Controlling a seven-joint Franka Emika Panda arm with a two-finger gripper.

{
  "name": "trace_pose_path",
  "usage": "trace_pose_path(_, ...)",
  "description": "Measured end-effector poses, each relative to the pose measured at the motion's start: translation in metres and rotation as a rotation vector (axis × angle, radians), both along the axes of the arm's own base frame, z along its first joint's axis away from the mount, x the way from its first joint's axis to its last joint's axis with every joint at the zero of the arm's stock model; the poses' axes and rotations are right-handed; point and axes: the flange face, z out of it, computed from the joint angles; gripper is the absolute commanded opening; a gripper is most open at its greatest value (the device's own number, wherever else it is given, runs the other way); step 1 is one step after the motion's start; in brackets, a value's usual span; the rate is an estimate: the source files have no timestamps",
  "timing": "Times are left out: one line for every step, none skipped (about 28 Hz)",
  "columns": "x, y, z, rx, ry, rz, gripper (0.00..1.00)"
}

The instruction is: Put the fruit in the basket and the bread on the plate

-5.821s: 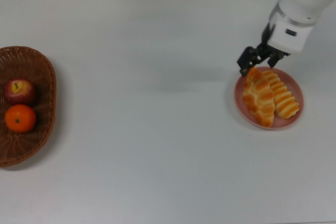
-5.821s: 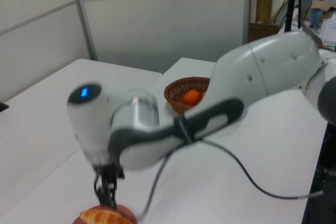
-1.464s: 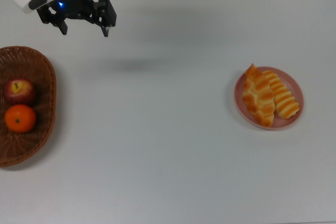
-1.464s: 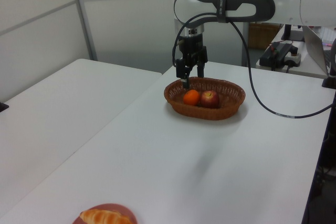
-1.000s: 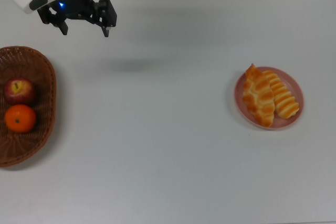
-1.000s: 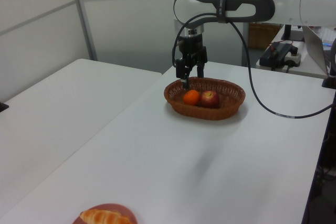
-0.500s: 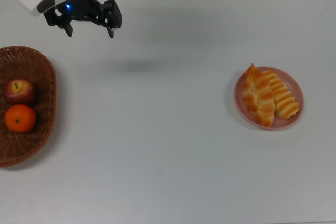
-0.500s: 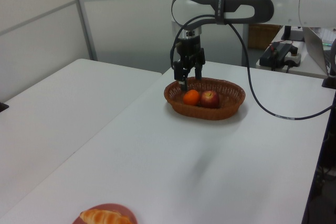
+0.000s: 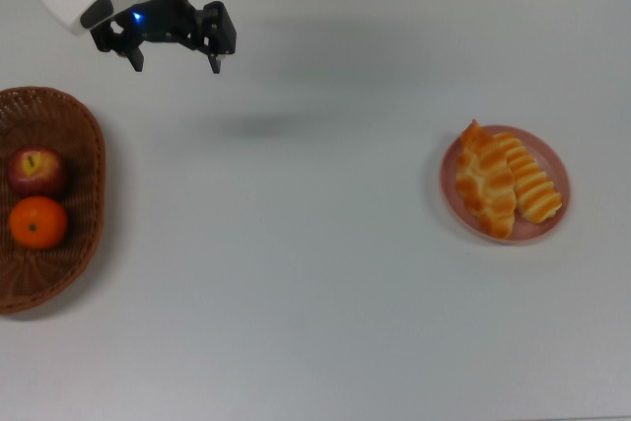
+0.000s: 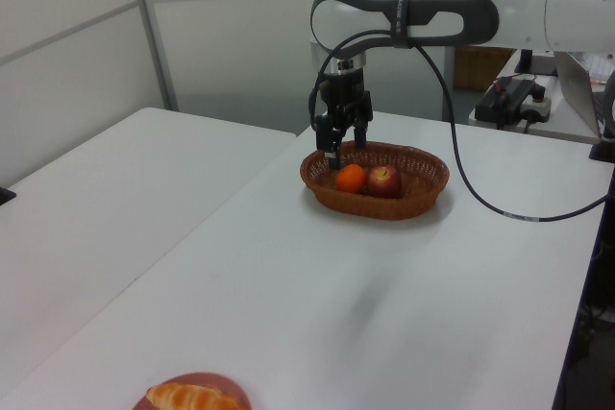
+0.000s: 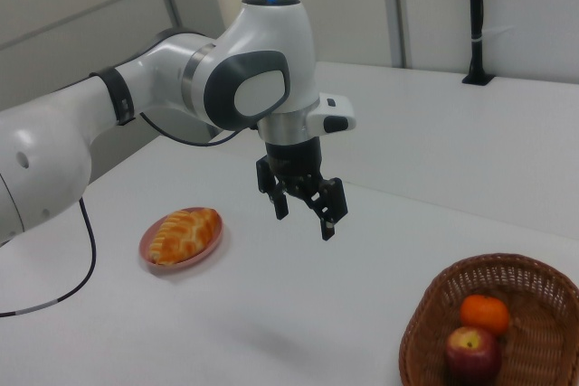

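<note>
Gripper [image 9: 175, 58]: fingers spread wide apart, nothing between them, pointing down at bare tabletop; it hangs in the air clear of every object.
Fingers [image 11: 327, 214]: black, both visible in the right view, one lower and nearer the camera than the other.
Arm [image 11: 194, 79]: white with dark grey joint covers; a black cable [image 10: 452, 132] loops from it in the left view.
Gripper position: near the top view's upper left, above the table [image 9: 325, 273], well apart from the plate and off to one side of the basket (not over it).
Basket [image 9: 84, 150]: brown wicker, oval, at the top view's left edge.
Apple [image 9: 36, 172]: dark red with a yellowish top, lying in the basket.
Mandarin [image 9: 38, 223]: bright orange, in the basket just beside the apple.
Plate [image 9: 552, 229]: pink and round, toward the top view's right.
Braided pastry [image 9: 485, 181]: on the plate, on the side toward the top view's left, one tip reaching past the rim.
Striped pastry [image 9: 530, 184]: on the plate, lying alongside and touching the braided one.
</note>
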Motion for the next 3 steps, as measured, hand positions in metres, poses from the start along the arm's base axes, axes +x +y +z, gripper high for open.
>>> trace_pose_path(0.0,0.0,0.0,0.0,0.0,0.0,1.0)
trace_pose_path(0.0,0.0,0.0,0.0,0.0,0.0,1.0)
trace_pose_path(0.0,0.0,0.0,0.0,0.0,0.0,1.0)
